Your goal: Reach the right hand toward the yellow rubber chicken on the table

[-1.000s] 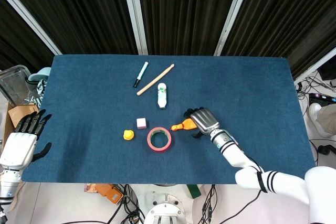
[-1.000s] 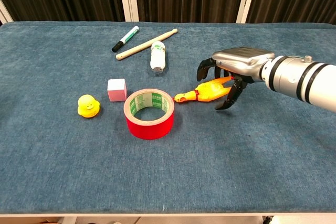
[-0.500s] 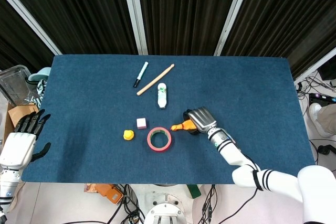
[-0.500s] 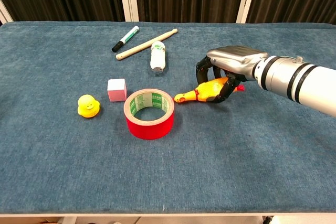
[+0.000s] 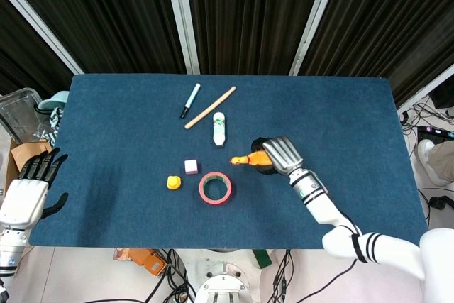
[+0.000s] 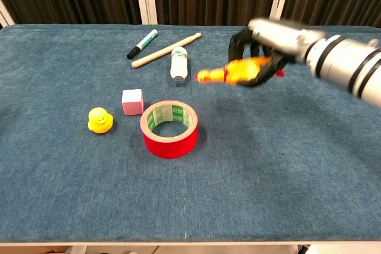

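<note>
My right hand point(image 5: 277, 155) point(image 6: 269, 46) grips the yellow-orange rubber chicken point(image 6: 229, 73) point(image 5: 250, 160) and holds it in the air above the blue table point(image 5: 106, 125). The chicken's head points left, toward the white bottle point(image 6: 179, 62). The fingers wrap around its body and hide the rear part. In the chest view the hand and chicken are blurred by motion. My left hand point(image 5: 28, 191) hangs open past the table's left edge, holding nothing.
A red tape roll point(image 6: 169, 128) lies in front of the chicken. A pink cube point(image 6: 133, 101) and a small yellow duck point(image 6: 100, 119) sit to its left. A marker point(image 6: 141, 43) and a wooden stick point(image 6: 165, 50) lie further back.
My right hand closed its fingers on the chicken and lifted it off the table, moving it up and back. The left hand stayed still.
</note>
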Controlling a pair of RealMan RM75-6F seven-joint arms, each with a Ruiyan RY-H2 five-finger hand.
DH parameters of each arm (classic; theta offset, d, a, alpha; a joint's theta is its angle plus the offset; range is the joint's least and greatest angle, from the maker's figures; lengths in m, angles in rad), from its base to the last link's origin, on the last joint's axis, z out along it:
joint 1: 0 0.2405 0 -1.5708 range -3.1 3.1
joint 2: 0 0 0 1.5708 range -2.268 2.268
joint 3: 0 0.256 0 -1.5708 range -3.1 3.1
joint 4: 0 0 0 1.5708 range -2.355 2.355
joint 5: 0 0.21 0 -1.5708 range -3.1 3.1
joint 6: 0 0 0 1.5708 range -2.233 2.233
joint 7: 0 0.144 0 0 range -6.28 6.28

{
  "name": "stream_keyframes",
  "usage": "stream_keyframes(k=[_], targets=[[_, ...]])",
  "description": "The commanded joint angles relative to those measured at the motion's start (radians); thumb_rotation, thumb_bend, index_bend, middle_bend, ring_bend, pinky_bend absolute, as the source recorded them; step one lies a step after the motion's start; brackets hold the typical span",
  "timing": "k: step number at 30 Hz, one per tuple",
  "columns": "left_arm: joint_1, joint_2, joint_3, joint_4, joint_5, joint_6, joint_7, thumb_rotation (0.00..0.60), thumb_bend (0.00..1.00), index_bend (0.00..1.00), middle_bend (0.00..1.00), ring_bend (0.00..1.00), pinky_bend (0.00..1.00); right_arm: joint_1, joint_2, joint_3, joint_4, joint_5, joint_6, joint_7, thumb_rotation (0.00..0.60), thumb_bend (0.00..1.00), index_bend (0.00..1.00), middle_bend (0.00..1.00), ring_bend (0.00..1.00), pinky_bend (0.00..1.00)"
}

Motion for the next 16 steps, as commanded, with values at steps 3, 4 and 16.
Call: stream_keyframes(k=[3,4,16], targets=[[0.000,0.000,0.002,0.001,0.006,0.003,0.006,0.600,0.29,0.10,0.00,0.00,0.10,-0.067,0.107,0.033,-0.126,-0.082,0.149,0.102,0.600,0.50,0.63,0.53,0.63,0.72],[0.000,-0.001,0.002,0.000,0.007,0.003,0.006,0.600,0.29,0.10,0.00,0.00,0.10,-0.075,0.120,0.037,-0.139,-0.090,0.168,0.110,0.600,0.50,0.63,0.53,0.63,0.72],[0.001,-0.002,0.005,0.000,0.017,0.008,0.006,0.600,0.29,0.10,0.00,0.00,0.10,-0.131,0.232,0.061,-0.218,-0.108,0.253,0.165,0.600,0.50,0.63,0.53,0.63,0.72]])
